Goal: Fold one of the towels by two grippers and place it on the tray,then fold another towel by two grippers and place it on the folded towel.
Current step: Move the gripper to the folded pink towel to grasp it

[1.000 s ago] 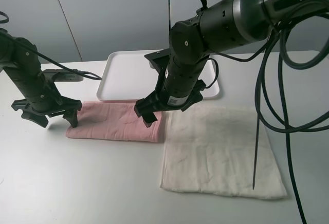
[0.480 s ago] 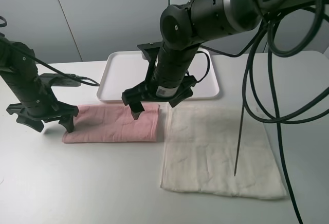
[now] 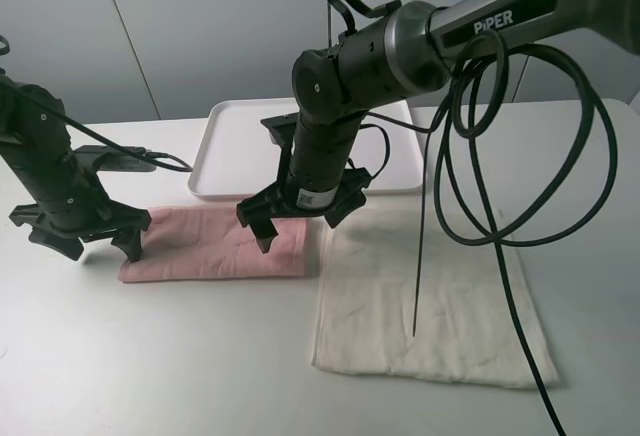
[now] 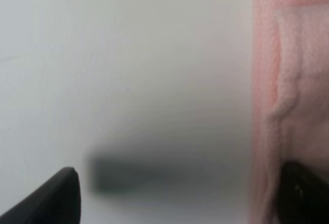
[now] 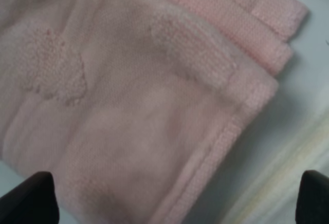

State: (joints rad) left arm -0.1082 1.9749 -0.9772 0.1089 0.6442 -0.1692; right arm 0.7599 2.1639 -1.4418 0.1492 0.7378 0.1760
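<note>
The pale pink towel point(image 3: 210, 246) lies folded into a long strip on the table, just in front of the white tray point(image 3: 245, 146). My left gripper point(image 3: 100, 249) is open at the strip's left end. In the left wrist view point(image 4: 180, 198) one fingertip point(image 4: 303, 193) is over the pink edge point(image 4: 293, 80) and the other over bare table. My right gripper point(image 3: 297, 228) hangs open low over the strip's right end. The right wrist view point(image 5: 172, 203) shows the layered pink corner point(image 5: 128, 106) between its spread fingertips. The cream towel point(image 3: 430, 296) lies flat to the right.
The tray sits at the back centre with nothing on it. Black cables point(image 3: 470, 206) from the right arm loop over the cream towel. The cream towel's edge point(image 5: 267, 203) lies next to the pink corner. Bare white table point(image 3: 150, 356) stretches along the front left.
The right arm has swung left and lower, bringing its open gripper over the pink towel's right end. The left gripper has shifted slightly left at the towel's left edge.
</note>
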